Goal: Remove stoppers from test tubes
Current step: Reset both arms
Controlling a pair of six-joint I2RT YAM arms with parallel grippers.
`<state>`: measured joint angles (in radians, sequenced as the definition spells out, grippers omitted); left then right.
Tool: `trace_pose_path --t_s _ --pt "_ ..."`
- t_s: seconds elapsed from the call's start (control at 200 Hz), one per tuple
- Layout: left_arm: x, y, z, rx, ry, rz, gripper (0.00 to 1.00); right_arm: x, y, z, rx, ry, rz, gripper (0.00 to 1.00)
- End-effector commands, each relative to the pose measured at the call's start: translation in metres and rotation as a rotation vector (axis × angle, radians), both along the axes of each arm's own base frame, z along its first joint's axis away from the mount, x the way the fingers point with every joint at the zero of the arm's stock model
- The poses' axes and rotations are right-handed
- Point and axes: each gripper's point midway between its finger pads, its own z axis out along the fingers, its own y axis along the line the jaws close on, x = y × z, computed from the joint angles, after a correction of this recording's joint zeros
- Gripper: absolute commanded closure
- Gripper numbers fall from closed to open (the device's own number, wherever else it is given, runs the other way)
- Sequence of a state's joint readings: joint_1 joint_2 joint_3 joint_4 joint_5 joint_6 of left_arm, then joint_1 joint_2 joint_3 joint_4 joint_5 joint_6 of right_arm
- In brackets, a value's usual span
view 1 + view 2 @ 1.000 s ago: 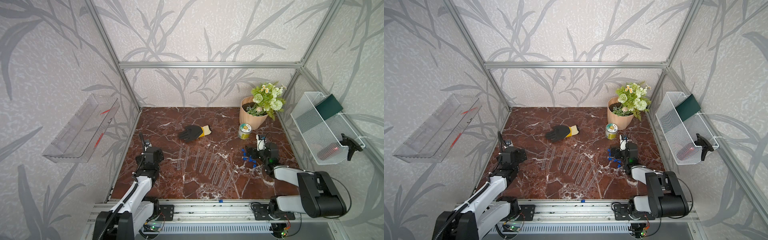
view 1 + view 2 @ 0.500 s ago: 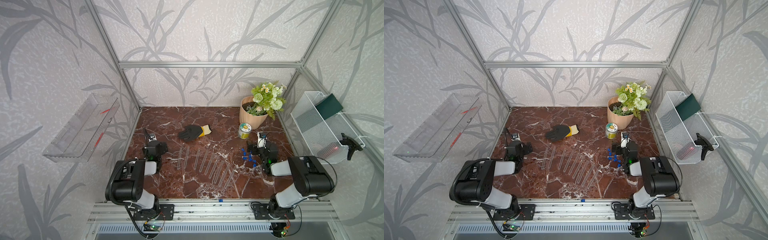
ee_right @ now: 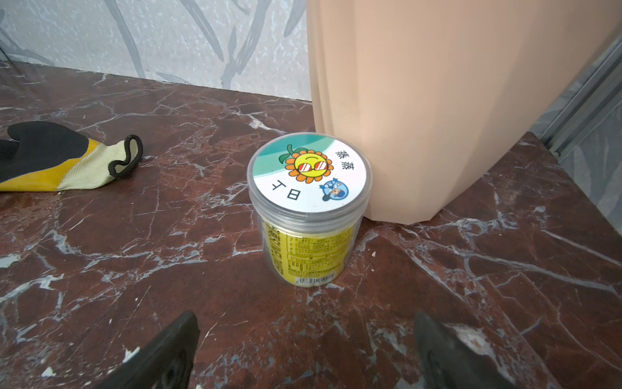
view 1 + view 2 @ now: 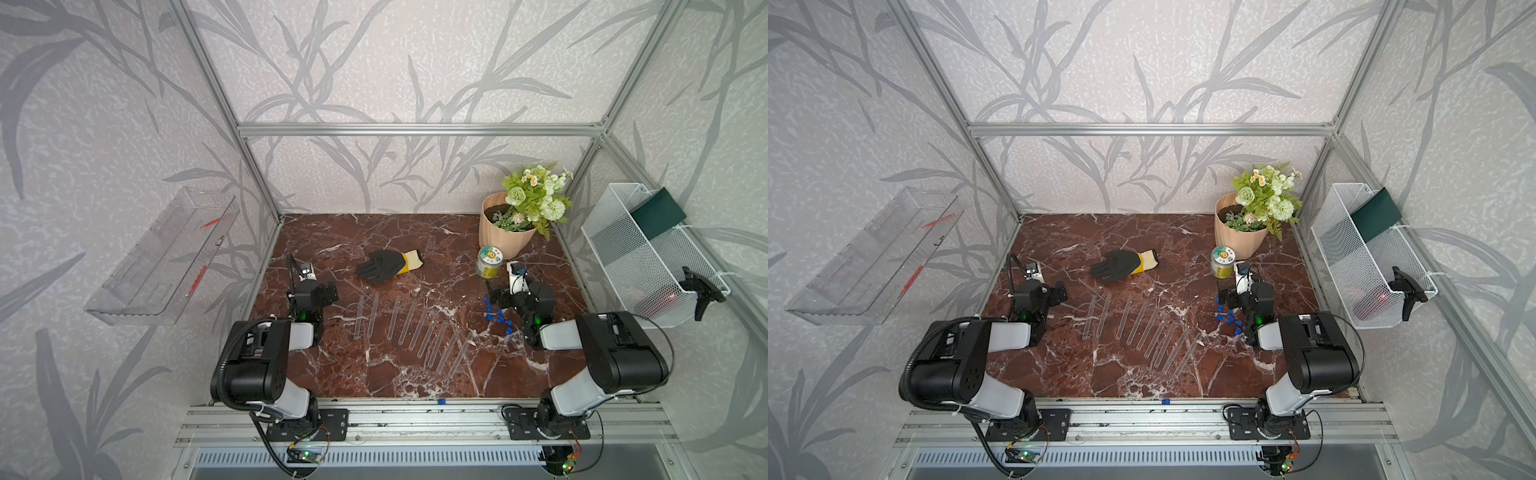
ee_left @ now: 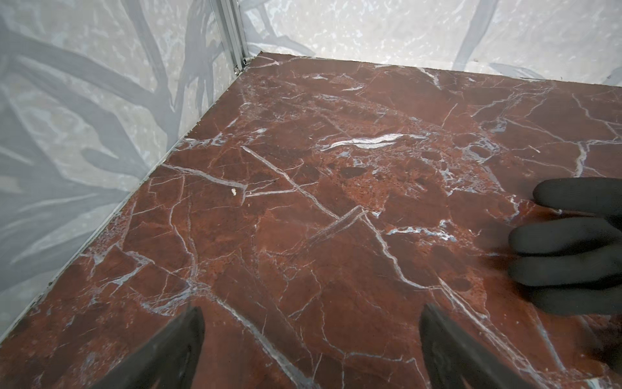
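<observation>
Work looks unfinished from here: one blue cap point(image 4: 441, 401) sits on the front rail point(image 4: 374, 405), and the test tubes point(image 4: 407, 323) lie in a row mid-table, mouths bare as far as I can tell. The stoppers point(image 4: 500, 320) are clustered just beside them. My left gripper point(image 5: 311, 311) and right gripper point(image 3: 304, 317) gape wide and empty, short of the glove point(image 5: 572, 249) and jar point(image 3: 308, 208).

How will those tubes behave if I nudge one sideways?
The tubes are round and lie flat, close together, on smooth marble, so a nudged one would probably roll into its neighbour. They look thin and clear, so they are likely light, slick and perhaps fragile. Pinch gently.
</observation>
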<state>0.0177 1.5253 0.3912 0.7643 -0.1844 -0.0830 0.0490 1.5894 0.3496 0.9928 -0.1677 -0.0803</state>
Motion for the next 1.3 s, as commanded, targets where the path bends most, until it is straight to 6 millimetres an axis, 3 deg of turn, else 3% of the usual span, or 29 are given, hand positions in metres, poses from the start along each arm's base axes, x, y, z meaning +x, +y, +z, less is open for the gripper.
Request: trace_pose_path --t_s 0.0,0.4,0.535,0.6,0.655,0.785,0.885,1.295 --pt "0.009 -0.001 0.016 0.015 -0.053 -0.012 0.01 0.004 0.005 0.008 -0.005 -0.022 0.026 0.01" --pt "0.009 -0.001 0.016 0.014 -0.056 -0.011 0.01 0.003 0.005 0.010 -0.005 -0.037 0.026 0.01" --pt "0.009 -0.001 0.016 0.015 -0.055 -0.013 0.01 -0.030 -0.021 0.019 0.019 -0.184 -0.120 0.01" --pt "0.009 -0.001 0.016 0.015 -0.055 -0.013 0.01 -0.035 -0.006 0.022 -0.005 -0.171 -0.025 0.01" --pt "0.009 -0.001 0.016 0.014 -0.056 -0.013 0.01 -0.032 0.002 0.021 -0.011 -0.169 0.011 0.01" --pt "0.009 -0.001 0.016 0.014 -0.056 -0.013 0.01 -0.017 -0.018 0.017 0.018 -0.147 -0.104 0.01" --pt "0.009 -0.001 0.017 0.015 -0.056 -0.013 0.01 -0.009 -0.013 0.015 0.025 -0.117 -0.074 0.01" --pt "0.009 -0.002 0.016 0.015 -0.055 -0.014 0.01 0.004 -0.029 0.009 0.013 -0.040 -0.186 0.01"
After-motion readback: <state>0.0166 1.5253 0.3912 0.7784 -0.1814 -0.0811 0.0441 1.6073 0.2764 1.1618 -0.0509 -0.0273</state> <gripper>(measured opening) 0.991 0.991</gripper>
